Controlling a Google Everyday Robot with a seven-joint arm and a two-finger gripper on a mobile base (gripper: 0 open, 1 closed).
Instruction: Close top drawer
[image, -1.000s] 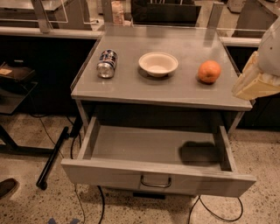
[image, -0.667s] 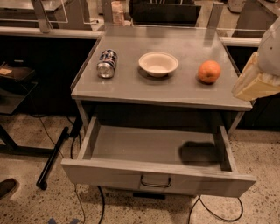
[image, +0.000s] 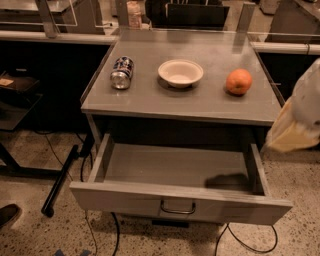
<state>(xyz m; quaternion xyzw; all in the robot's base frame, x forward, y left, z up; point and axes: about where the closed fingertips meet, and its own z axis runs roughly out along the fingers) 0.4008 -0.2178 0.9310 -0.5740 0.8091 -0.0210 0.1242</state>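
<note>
Camera view shows the top drawer (image: 125, 200) pulled fully out beneath the front edge of the tabletop (image: 200, 102). Its front panel faces the viewer, the small dark wire handle (image: 178, 207) sits at the panel's centre, and the inside is bare. Compared with a second ago the drawer has not moved, so closing has not yet begun.

What has changed is the hand (image: 295, 120). This pale, blurred shape at the right border of the view has dropped from beside the right edge of the tabletop to just below its front right corner. It now hangs off the drawer's right side and touches nothing; whether it is open or closed cannot be told. A dark shadow (image: 227, 181) lies on the drawer floor near the right wall.

On the tabletop the can (image: 122, 72) lies on its side toward the left edge, the bowl (image: 180, 73) sits mid-way, and the orange (image: 239, 81) rests toward the right edge, all unmoved.

The descent reads as an approach. The hand probably still has to come round in front of the panel, near the handle, and push straight back toward the rear edge. A push from the right corner alone could skew the drawer on its runners.
</note>
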